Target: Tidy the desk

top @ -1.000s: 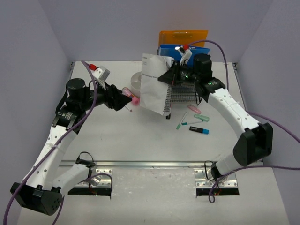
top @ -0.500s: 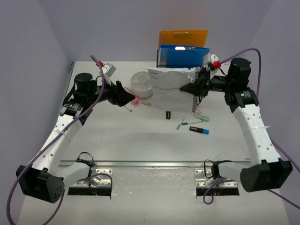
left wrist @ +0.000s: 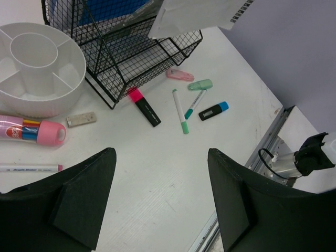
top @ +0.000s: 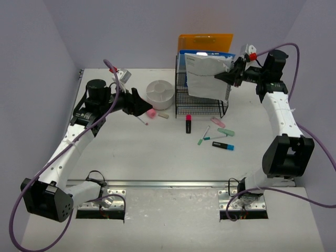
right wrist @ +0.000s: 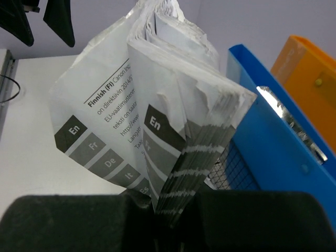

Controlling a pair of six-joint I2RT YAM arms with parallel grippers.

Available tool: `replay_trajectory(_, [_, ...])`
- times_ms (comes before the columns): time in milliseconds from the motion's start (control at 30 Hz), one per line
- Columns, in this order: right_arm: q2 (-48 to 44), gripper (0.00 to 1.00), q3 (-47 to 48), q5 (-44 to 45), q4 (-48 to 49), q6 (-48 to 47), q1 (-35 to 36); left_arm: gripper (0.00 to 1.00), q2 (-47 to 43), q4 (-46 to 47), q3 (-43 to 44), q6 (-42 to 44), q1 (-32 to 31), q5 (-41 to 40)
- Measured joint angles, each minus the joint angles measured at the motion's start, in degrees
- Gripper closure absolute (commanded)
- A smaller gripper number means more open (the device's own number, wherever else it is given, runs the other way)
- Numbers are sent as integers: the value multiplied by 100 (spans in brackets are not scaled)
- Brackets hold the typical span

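The desk (top: 152, 157) is a white tabletop with a silver rail (top: 168, 184) along its near edge. My right gripper (top: 231, 77) is shut on the open page edge of a white manual booklet (top: 206, 77), which hangs above the black wire rack (top: 199, 104). In the right wrist view the booklet (right wrist: 113, 113) fans out upward from the gripper (right wrist: 170, 212). My left gripper (top: 139, 103) hovers open over the desk left of centre. The left wrist view shows its fingers (left wrist: 84, 199) wide apart with only bare desk (left wrist: 157, 184) between them.
A blue folder (top: 210, 56) and an orange folder (top: 205, 41) stand in the back of the rack. A white round organizer (top: 160, 94), a pink-capped tube (top: 151, 113) and an eraser (top: 163, 115) lie near the left gripper. A red-and-black highlighter (top: 188, 124) and several pens and highlighters (top: 218, 137) lie in front of the rack.
The right arm has swung the booklet up and to the right, from in front of the rack to above it. The left arm has shifted only slightly.
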Motion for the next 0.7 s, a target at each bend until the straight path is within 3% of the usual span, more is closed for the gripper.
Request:
replay_trajectory(333, [967, 100, 1384, -388, 499, -92, -53, 32, 72, 2, 0, 7, 0, -63])
replay_trajectory(700, [1633, 100, 1503, -310, 470, -903, -91, 32, 321, 3, 0, 22, 0, -111])
